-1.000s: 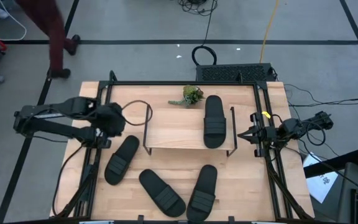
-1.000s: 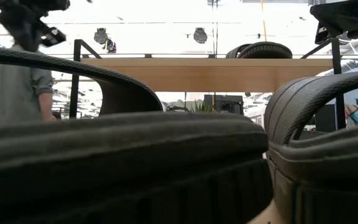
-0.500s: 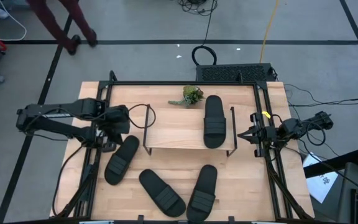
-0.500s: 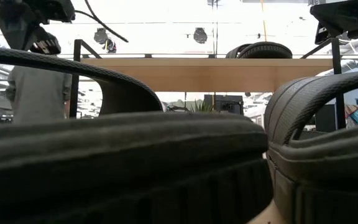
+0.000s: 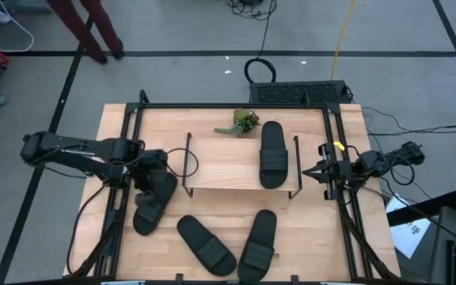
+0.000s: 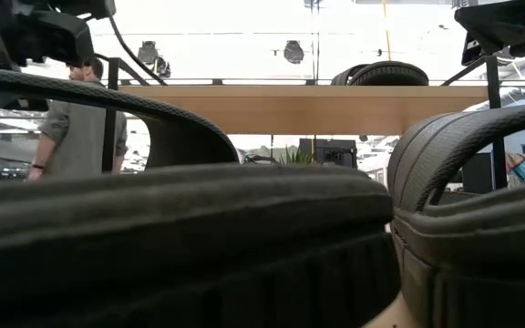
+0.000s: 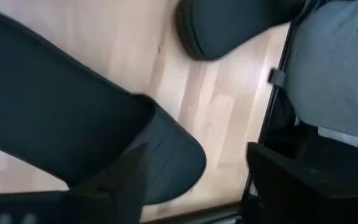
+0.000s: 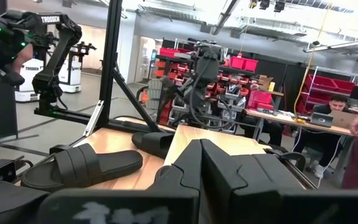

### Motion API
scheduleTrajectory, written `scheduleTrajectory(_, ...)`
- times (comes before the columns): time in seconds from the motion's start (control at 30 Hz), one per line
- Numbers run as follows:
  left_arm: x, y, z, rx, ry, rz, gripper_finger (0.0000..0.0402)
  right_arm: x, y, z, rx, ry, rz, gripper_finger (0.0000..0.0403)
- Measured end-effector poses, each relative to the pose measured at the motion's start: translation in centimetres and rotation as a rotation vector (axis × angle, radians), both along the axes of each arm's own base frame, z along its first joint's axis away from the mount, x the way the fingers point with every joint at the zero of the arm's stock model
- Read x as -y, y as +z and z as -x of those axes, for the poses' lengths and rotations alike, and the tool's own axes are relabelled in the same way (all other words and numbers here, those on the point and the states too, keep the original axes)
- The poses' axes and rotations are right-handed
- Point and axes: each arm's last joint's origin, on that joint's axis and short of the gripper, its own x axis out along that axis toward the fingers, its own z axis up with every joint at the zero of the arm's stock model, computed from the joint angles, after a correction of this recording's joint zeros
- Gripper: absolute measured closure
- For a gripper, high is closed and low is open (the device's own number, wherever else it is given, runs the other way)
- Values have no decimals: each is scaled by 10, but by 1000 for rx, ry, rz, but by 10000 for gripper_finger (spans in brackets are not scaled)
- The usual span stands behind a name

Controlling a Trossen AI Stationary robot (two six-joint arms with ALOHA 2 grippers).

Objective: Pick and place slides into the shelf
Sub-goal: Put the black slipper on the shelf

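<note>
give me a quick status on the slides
Left gripper open over the leftmost slide on the table. Right gripper shut, parked beside the shelf. One slide on shelf, three off. Nothing blocking.

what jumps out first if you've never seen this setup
One black slide already lies on top of the small shelf mid-table, while three more slides lie on the table in front of it. The left gripper hangs open over the left-hand slide; the right gripper waits shut beside the shelf's right end.
</note>
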Motion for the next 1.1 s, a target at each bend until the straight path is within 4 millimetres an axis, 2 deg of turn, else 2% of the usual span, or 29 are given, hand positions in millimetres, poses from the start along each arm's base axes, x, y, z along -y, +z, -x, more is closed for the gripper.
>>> scheduleTrajectory(0.17,12,-3,-1,27,-41,-75,72,0,0,0,0,0,1,403)
scheduleTrajectory(0.33,18,-11,0,2,-25,-136,43,0,0,0,-1,1,-3,403)
scheduleTrajectory(0.77,32,-43,5,7,-9,-207,39,0,0,0,0,1,-3,403)
scheduleTrajectory(1.1,33,-69,17,-88,-21,-169,39,0,0,0,0,1,-3,403)
